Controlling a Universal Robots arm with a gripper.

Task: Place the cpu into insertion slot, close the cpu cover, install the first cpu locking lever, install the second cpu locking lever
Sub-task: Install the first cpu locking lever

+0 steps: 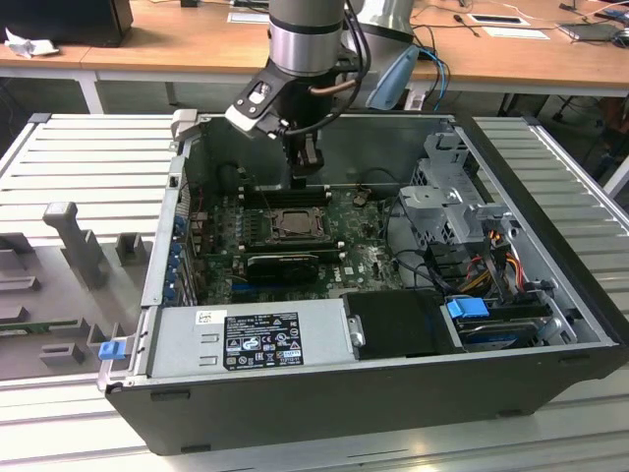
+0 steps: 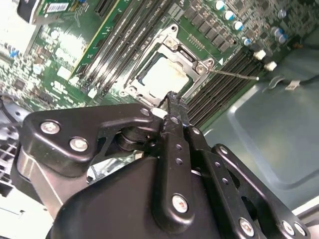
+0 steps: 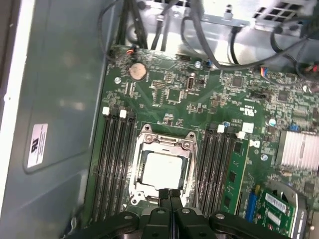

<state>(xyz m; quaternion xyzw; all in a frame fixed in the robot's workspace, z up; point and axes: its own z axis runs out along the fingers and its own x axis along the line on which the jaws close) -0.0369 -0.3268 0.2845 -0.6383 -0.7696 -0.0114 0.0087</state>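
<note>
1. Gripper [image 2: 173, 97]: black two-finger claw, fingers pressed together with nothing between them. In both wrist views its tips hang just at the edge of the socket frame. In the exterior view it sits low inside the open computer case [image 1: 295, 393], above the motherboard [image 3: 169, 94].
2. Cpu [image 3: 163, 170]: pale square chip, lying flat inside the insertion slot [image 1: 293, 224] and visible through the frame's central opening.
3. Cpu cover [image 3: 164, 143]: grey metal frame plate, lying down over the chip's margins. It looks level; whether it is fully seated cannot be told.
4. Locking lever [image 2: 234, 74]: thin wire rod, sticking out from a socket corner over the neighbouring memory slots [image 3: 114, 159]. It appears unlatched.
5. Step in hand (judgement): chip placed, cover lowered. The work stands at pressing the cover home or taking up the first lever, with the closed tips serving as a pusher.
6. Handling (judgement):
   - Bear only on the metal frame or the wire, never on the chip's bare face.
   - Push slowly and straight, so the narrow tips do not skid off.
   - The wire looks springy and smooth, so meet it squarely or it may slip past the fingers.
   - Memory slots flank the socket closely on both sides; keep the knuckles clear of their white latches.
</note>
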